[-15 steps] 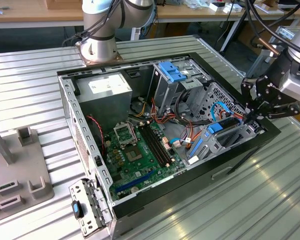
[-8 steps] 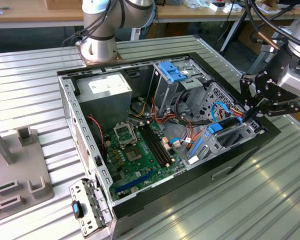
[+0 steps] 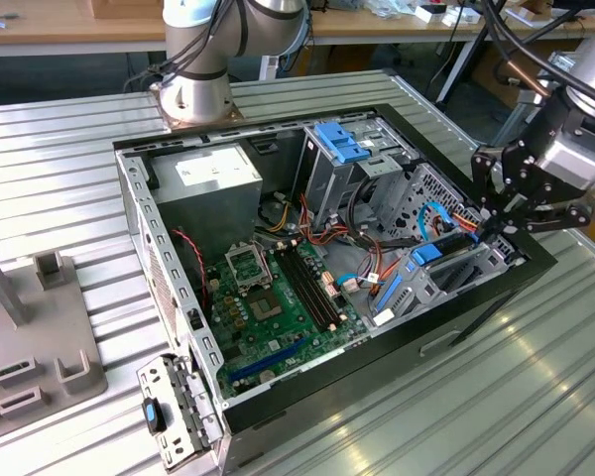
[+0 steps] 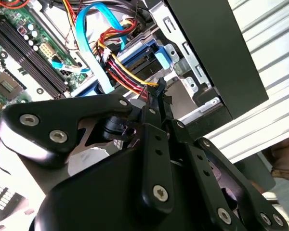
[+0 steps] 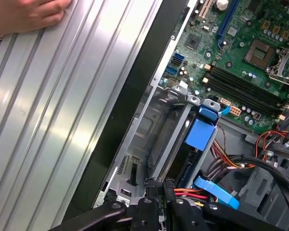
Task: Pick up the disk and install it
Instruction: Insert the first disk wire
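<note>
Tabletop (image 3: 59, 149): ribbed metal, carrying the open computer case (image 3: 278, 397).
Motherboard (image 3: 278, 307): green, flat on the case floor toward the exterior view's left.
Disk (image 3: 431, 260): seated in the drive cage at the case's corner on the exterior view's right, blue rails showing; its long axis runs along the cage slot.
Pincer (image 3: 496, 216): just above and beside the disk's outer end, tips drawn together; whether they pinch the disk's edge, I cannot tell.
Hand (image 5: 24, 17): resting on the tabletop, well apart.
</note>
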You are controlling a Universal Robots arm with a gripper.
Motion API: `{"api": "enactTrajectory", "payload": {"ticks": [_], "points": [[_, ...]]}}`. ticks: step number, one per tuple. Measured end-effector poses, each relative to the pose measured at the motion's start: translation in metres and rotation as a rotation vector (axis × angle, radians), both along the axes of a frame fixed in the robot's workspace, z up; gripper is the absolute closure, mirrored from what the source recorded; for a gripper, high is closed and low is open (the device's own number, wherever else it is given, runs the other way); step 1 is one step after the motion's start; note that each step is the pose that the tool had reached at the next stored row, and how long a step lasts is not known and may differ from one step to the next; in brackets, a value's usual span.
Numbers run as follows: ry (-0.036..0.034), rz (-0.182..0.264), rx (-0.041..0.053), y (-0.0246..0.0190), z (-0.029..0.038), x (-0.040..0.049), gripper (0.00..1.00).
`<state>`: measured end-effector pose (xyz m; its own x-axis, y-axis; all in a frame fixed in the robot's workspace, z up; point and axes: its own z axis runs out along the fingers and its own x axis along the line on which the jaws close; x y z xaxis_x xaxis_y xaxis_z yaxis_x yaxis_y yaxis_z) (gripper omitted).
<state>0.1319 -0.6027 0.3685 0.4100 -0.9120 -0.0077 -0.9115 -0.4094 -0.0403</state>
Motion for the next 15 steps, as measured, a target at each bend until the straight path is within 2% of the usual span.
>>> {"api": "enactTrajectory", "payload": {"ticks": [2, 5, 8, 10, 12, 14, 15], "points": [[0.0, -0.023, 0.0, 0.0001, 0.0, -0.0014, 0.84], [0.0, -0.043, 0.0, 0.0005, -0.0003, -0.009, 0.84], [0.0, -0.048, -0.0001, 0.0046, -0.001, -0.0103, 0.84], [0.0, -0.07, 0.0002, 0.0051, -0.0021, -0.0103, 0.84], [0.0, -0.126, 0.0, 0.0052, -0.0035, -0.0104, 0.84], [-0.0001, -0.203, -0.0004, 0.0051, -0.0049, -0.0104, 0.84], [-0.0001, -0.203, -0.0004, 0.0051, -0.0049, -0.0104, 0.84]]}}
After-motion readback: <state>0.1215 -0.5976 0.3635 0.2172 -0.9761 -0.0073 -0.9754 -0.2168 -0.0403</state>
